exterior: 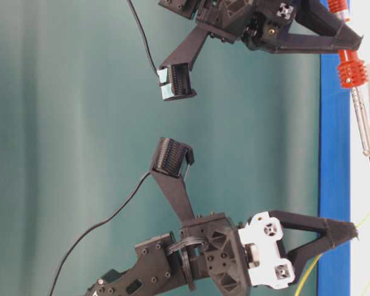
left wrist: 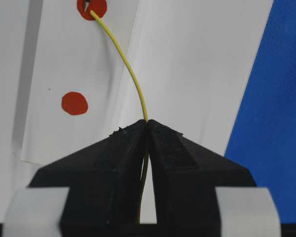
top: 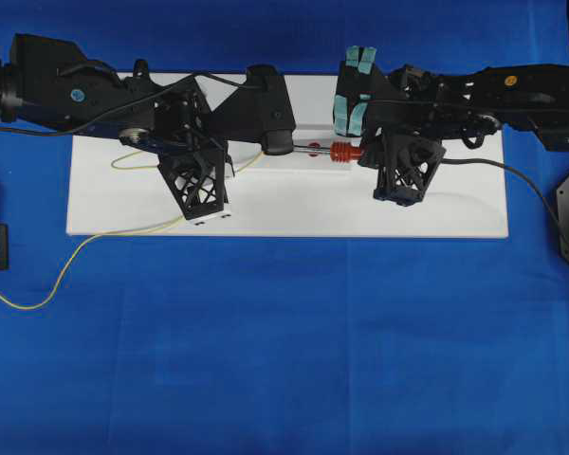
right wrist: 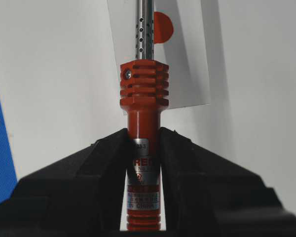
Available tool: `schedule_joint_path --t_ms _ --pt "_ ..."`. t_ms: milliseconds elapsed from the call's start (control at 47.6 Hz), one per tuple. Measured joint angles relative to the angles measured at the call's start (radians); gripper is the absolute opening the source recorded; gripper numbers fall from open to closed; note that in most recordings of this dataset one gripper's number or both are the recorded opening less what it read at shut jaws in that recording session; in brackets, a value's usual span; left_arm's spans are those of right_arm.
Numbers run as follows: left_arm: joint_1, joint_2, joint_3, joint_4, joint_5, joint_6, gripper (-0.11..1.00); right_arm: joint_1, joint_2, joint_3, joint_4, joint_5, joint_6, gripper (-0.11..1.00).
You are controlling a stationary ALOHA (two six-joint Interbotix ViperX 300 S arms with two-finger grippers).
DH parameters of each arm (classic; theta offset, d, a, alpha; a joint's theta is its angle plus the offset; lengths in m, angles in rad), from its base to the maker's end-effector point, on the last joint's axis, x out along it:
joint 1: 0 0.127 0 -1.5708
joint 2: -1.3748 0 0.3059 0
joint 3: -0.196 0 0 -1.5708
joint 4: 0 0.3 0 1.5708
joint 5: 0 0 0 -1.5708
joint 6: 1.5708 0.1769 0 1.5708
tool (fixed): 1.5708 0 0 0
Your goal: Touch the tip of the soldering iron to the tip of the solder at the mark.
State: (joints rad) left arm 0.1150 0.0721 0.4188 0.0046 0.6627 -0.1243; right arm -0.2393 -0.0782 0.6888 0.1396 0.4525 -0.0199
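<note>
Both arms reach inward over the white board (top: 436,213) at centre frame. The left gripper (left wrist: 148,123) pinches the solder (left wrist: 130,74); its tip meets a red mark (left wrist: 92,7), partly cropped. The right gripper (right wrist: 144,136) clamps the soldering iron (right wrist: 144,98), tip cut off.

The white board (top: 284,213) was viewed from straight above. The table-level view was turned sideways, close behind both arms. Each wrist view was aimed along its closed jaws, very near. A red mark (left wrist: 92,7) was shared with the table-level view.
</note>
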Motion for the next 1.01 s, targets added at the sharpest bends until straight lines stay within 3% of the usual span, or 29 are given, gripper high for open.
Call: schedule_joint_path --t_ms 588,1008 --pt "0.002 -0.009 0.000 0.000 0.002 0.003 0.03 0.000 -0.002 -0.002 0.000 0.000 -0.002 0.06" --pt "0.000 -0.167 0.008 0.006 0.121 0.002 0.03 0.000 -0.002 -0.002 0.000 0.000 -0.006 0.06"
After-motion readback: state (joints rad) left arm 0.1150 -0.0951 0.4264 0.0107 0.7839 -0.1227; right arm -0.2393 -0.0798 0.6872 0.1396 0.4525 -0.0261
